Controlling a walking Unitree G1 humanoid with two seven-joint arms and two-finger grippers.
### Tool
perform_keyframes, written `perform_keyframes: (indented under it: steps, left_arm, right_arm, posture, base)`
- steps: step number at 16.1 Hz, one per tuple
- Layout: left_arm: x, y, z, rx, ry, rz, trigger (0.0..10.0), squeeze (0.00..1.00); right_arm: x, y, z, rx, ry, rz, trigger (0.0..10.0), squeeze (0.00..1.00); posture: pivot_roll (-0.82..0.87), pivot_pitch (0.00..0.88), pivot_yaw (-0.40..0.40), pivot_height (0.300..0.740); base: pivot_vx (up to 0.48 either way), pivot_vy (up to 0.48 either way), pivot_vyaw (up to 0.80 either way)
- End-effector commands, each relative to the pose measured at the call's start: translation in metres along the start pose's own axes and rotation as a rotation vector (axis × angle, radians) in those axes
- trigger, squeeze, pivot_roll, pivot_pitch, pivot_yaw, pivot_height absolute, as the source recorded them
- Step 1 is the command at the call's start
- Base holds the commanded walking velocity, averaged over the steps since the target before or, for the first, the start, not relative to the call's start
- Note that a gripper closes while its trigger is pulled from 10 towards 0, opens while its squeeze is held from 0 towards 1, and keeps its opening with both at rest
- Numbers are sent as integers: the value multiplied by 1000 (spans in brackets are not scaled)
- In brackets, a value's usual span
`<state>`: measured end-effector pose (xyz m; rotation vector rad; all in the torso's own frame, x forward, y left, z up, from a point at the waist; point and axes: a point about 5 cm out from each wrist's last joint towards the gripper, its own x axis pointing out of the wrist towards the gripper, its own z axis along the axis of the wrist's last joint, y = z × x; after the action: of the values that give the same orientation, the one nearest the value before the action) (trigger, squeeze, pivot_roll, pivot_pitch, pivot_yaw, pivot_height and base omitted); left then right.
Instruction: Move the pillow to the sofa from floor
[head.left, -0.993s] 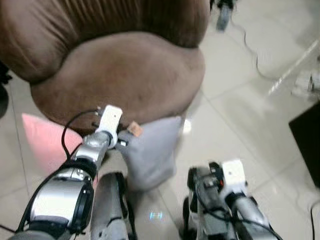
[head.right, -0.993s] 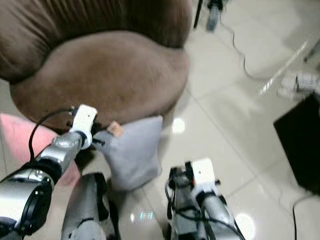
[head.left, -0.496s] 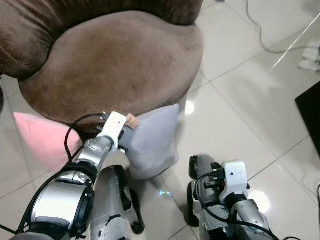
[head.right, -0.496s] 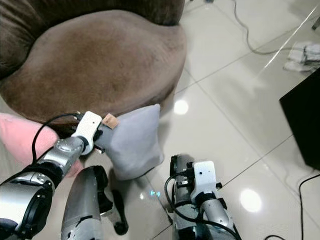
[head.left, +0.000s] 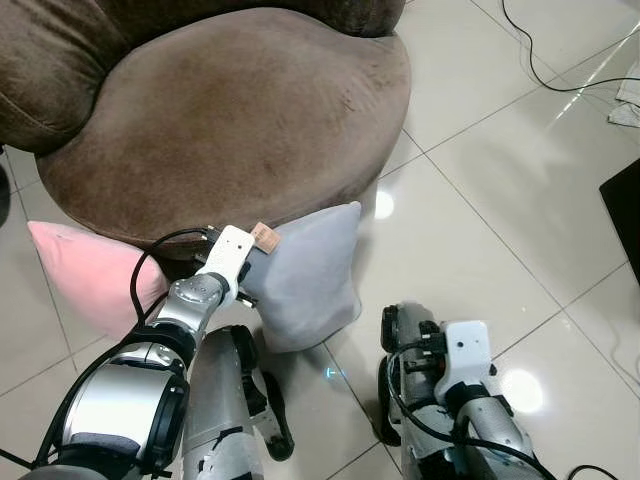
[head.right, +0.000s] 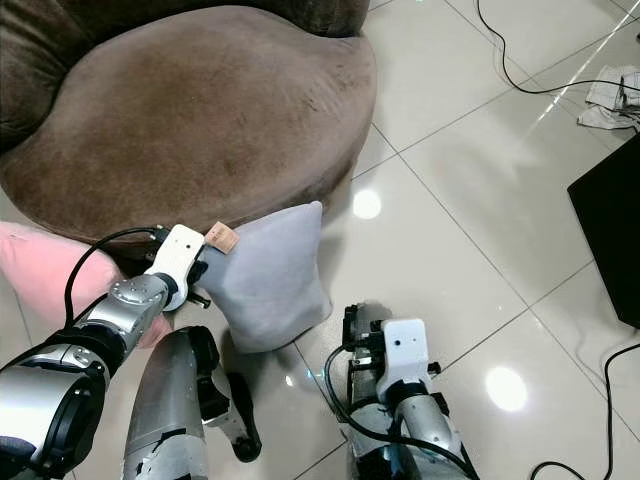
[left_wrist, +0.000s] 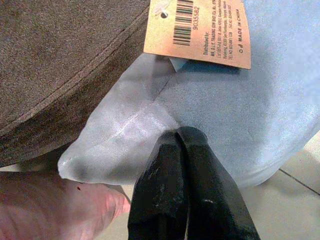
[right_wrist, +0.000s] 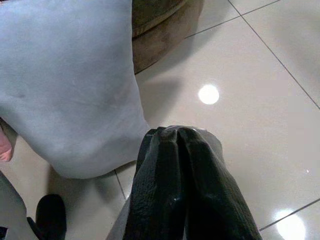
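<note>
Pillow (head.left: 305, 275), grey, sits upright on the tile floor (head.left: 480, 200), leaning against the brown sofa (head.left: 230, 110) base, cardboard tag (left_wrist: 197, 31) at its top corner. Our left gripper (left_wrist: 181, 136) has its jaws shut and empty, just over the pillow. Pink pillow (head.left: 90, 275) lies just beside them. Our right gripper (right_wrist: 175, 132) hangs near the pillow, jaws pressed together, empty.

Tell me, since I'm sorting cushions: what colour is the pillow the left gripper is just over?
Light grey pillow, clearest in the right eye view.
</note>
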<state>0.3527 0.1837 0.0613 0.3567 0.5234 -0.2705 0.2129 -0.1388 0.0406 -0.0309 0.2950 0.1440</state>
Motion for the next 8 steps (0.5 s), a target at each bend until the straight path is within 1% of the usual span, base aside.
perform_keyframes:
  steps: [1,4,5,6,7,8]
  left_arm:
    - [-1,-2,-12,1,35,-21,0,0]
    - [-1,-1,-7,15,14,-22,0,0]
    - [0,1,6,-37,-46,-22,0,0]
    - [0,4,26,-135,-137,-29,0,0]
    - [-1,9,41,-194,-204,-24,0,0]
    - [-2,13,51,-199,-246,-30,10000,0]
  right_arm:
    - [-3,3,-13,5,59,4,10000,0]
    - [1,4,-12,3,53,7,10000,0]
    - [4,4,-11,2,51,8,10000,0]
    - [5,4,-10,2,50,9,10000,0]
    - [6,4,-10,2,49,8,10000,0]
    - [7,4,-10,2,48,7,10000,0]
  posture:
    - [-269,364,66,569]
    - [-263,350,67,569]
    - [-265,339,70,569]
    - [-263,334,74,569]
    - [-252,330,76,569]
    - [-238,327,80,569]
  base:
    - [0,0,0]
    - [0,0,0]
    - [0,0,0]
    - [0,0,0]
    - [0,0,0]
    - [0,0,0]
